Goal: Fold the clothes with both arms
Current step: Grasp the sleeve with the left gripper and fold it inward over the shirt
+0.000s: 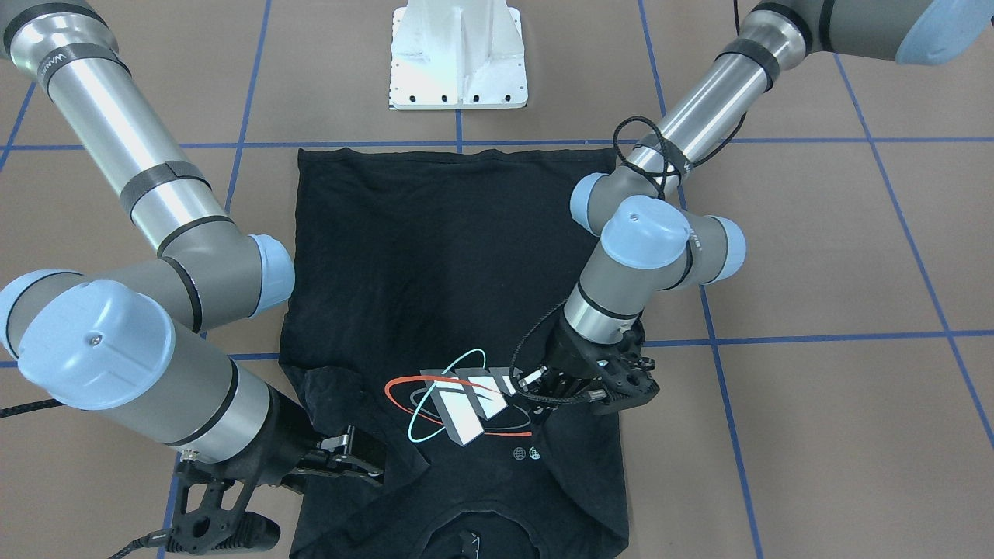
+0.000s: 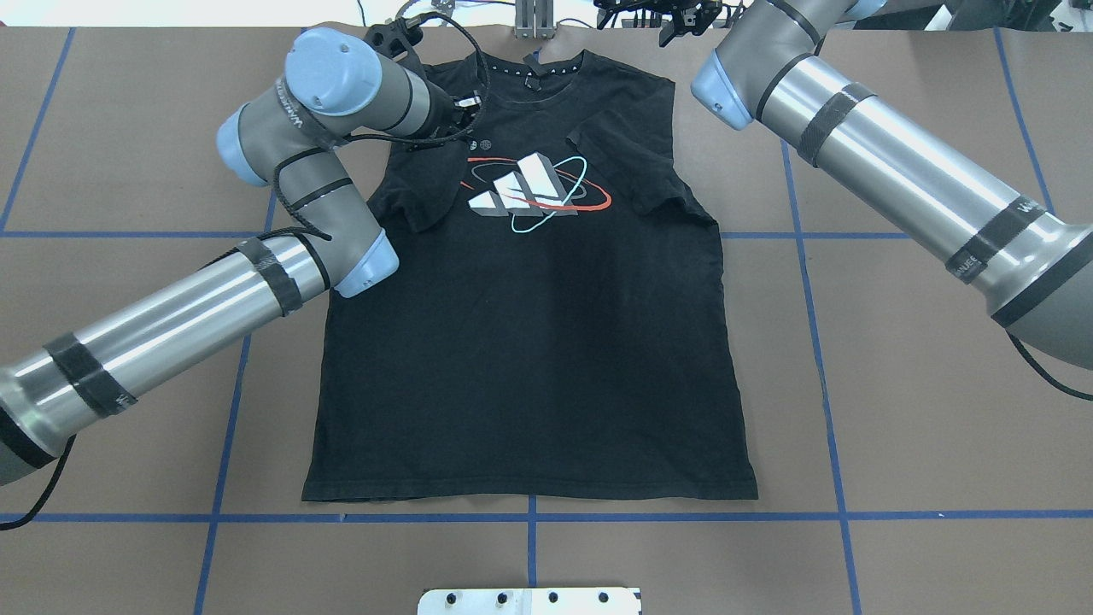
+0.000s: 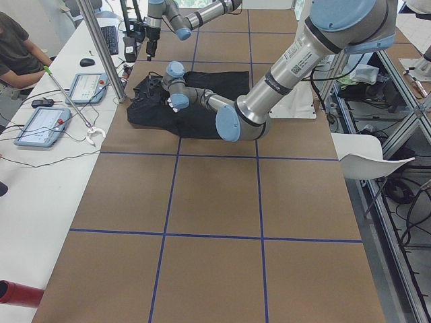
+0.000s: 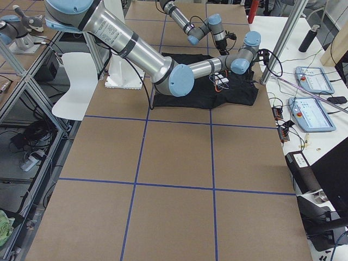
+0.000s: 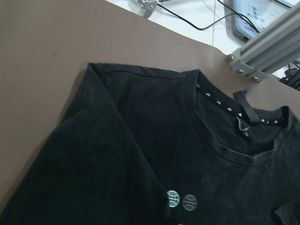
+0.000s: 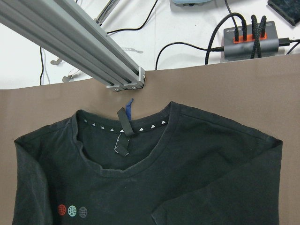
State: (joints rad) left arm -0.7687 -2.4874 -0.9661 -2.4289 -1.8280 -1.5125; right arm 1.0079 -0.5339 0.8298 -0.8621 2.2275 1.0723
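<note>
Garment position: the T-shirt [image 2: 529, 342] is lying flat, print up, on the bench [image 2: 897, 410]; its collar [image 6: 123, 140] is pointing to the far edge and its hem [image 2: 529, 495] to the near side, by the robot's base; the left sleeve [image 2: 417, 201] is being folded inward by the left end effector and the right sleeve [image 2: 636, 173] is lying folded inward, flanking the graphic [image 2: 529, 184].
Left end effector: the left end effector [image 1: 540, 386] is hovering low over the left shoulder area; whether it is released or clenched cannot be told; the left sleeve is showing lifted.
Right end effector: the right end effector [image 1: 361, 460] is hanging higher, above the right sleeve; its fingers are open.
Hazard, layers: a shallow pinch is likely to be taking the folded sleeve alone; the sleeve would be unfolding while the body is staying down.
Hazard, skew: unequal grasp points or unequal travel would be dragging the fold line crooked.
Hazard, far edge: the aluminium post [image 6: 93, 51] is standing just beyond the collar; a low approach there is risking contact.
Hazard, proximity: both wrists are working near each other; cables may be snagging.
</note>
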